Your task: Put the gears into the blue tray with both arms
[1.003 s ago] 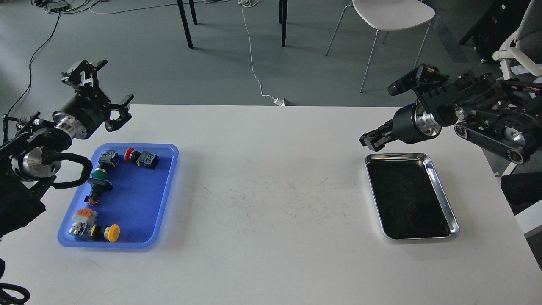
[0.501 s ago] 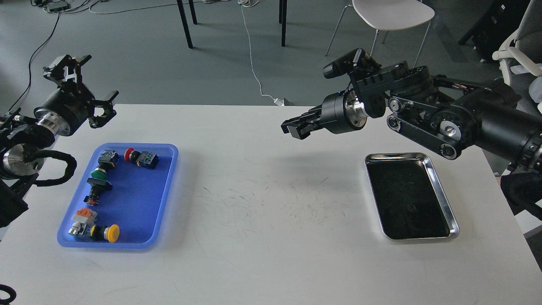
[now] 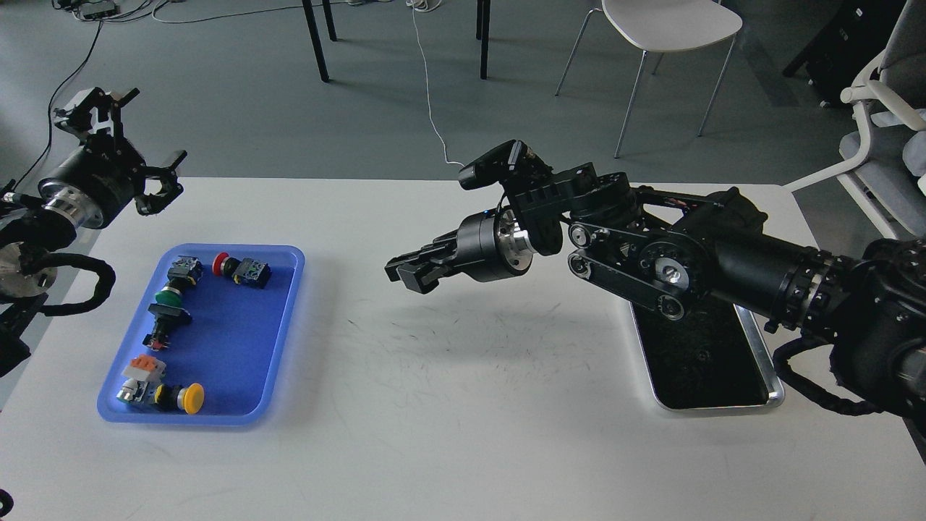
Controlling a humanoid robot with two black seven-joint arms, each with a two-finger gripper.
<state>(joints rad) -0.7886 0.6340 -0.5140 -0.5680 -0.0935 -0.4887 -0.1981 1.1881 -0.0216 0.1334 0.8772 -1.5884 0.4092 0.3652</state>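
The right claw (image 3: pixel 409 273) reaches out flat over the middle of the white tabletop (image 3: pixel 463 405), its fingers close together. I cannot tell if a gear sits between them. It should glide low to the blue tray (image 3: pixel 286 318) and open above a bare spot, away from the push-button switches (image 3: pixel 242 269). The left claw (image 3: pixel 134 155) hangs open beyond the tray
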